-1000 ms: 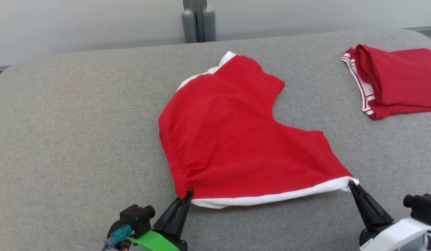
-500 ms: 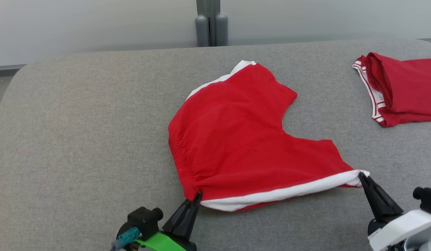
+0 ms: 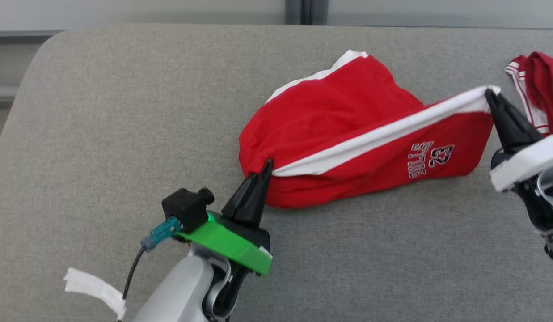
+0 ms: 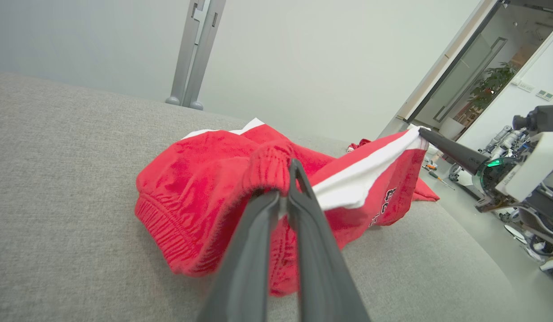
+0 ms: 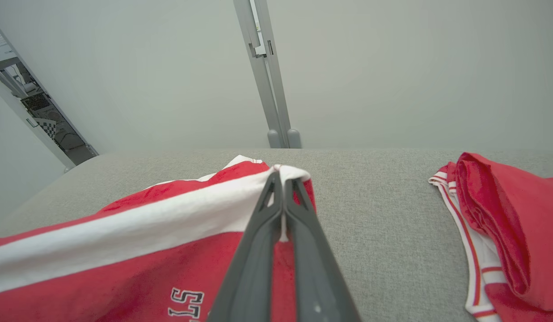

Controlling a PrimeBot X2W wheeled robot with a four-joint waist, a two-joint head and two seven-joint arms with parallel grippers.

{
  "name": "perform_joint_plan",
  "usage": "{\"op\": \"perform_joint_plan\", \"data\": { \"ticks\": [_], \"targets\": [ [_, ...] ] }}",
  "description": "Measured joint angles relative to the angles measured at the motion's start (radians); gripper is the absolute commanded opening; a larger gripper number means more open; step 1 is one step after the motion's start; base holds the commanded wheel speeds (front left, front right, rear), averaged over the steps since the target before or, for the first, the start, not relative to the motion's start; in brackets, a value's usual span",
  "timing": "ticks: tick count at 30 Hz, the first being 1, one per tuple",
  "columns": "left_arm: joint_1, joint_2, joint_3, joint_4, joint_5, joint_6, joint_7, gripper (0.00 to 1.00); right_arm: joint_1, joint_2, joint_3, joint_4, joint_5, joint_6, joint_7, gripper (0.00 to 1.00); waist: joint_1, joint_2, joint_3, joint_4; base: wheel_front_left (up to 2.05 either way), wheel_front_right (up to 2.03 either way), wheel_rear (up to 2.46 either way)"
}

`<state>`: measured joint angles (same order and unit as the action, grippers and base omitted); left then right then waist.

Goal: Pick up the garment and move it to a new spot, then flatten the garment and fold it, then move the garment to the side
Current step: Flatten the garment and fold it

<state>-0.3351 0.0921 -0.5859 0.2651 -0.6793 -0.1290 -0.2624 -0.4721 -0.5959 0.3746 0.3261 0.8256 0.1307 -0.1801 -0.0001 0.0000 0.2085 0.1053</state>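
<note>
Red garment [image 3: 339,112] mid-way across grey padded surface [image 3: 102,134], near edge held off it.
Long axis left to right; white band rises rightward. Left gripper [image 3: 267,163] pinches the waistband corner, right gripper [image 3: 488,94] the white hem corner. Folded red garment [image 3: 540,85] far right.

The left hand [image 3: 268,163] is tapering into two long black fingers and is sitting on a bright green bracket [image 3: 222,243]. A black camera block [image 3: 187,206] is riding beside it. A teal connector [image 3: 162,228] is feeding a thin black cable [image 3: 131,273], and a white tag [image 3: 95,288] is showing next to that. The forearm [image 3: 178,290] is showing pale grey. The right hand [image 3: 488,92] is carrying matching black fingers on a white bracket [image 3: 526,163]. In the left wrist view a green light [image 4: 494,163] is glowing at its base. Up close, the fingers [image 5: 258,255] are looking matte dark grey.
</note>
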Motion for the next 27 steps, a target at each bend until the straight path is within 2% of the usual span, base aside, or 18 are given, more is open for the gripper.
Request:
{"op": "perform_joint_plan", "data": {
  "ticks": [12,21,22,23,24,25,27],
  "targets": [
    [-0.256,-0.041,0.025,0.149,-0.105,0.000,0.000,0.00,-0.487,0.033,0.165,0.330,0.025,0.000,0.075,0.00,0.0001,0.0000,0.158,0.109,0.00,0.00,0.00],
    [-0.345,-0.042,-0.047,0.182,-0.152,0.000,0.000,0.00,-0.649,0.077,0.282,0.523,0.042,0.001,0.080,0.00,0.0001,0.0000,0.253,0.182,0.00,0.00,0.00],
    [-0.351,-0.042,-0.052,0.186,-0.152,0.000,0.000,0.01,-0.657,0.082,0.296,0.537,0.044,0.001,0.075,0.03,0.0001,0.0000,0.261,0.188,0.00,0.00,0.00],
    [-0.355,-0.042,-0.056,0.188,-0.152,0.003,0.000,0.35,-0.664,0.086,0.308,0.548,0.046,0.001,0.067,0.43,0.0002,0.0000,0.269,0.193,0.00,0.00,0.00],
    [-0.358,-0.042,-0.058,0.189,-0.151,0.006,0.000,1.00,-0.668,0.088,0.317,0.558,0.049,0.001,0.060,0.96,0.0001,0.0000,0.274,0.197,0.00,0.00,0.00],
    [-0.359,-0.042,-0.059,0.190,-0.145,0.007,0.000,1.00,-0.670,0.089,0.329,0.568,0.054,0.001,0.053,1.00,0.0002,0.0000,0.278,0.201,0.00,0.00,0.00],
    [-0.359,-0.042,-0.059,0.194,-0.141,0.011,0.000,1.00,-0.670,0.092,0.351,0.579,0.068,0.001,0.041,1.00,0.0002,0.0000,0.278,0.204,0.00,0.00,0.00]
  ]
}}
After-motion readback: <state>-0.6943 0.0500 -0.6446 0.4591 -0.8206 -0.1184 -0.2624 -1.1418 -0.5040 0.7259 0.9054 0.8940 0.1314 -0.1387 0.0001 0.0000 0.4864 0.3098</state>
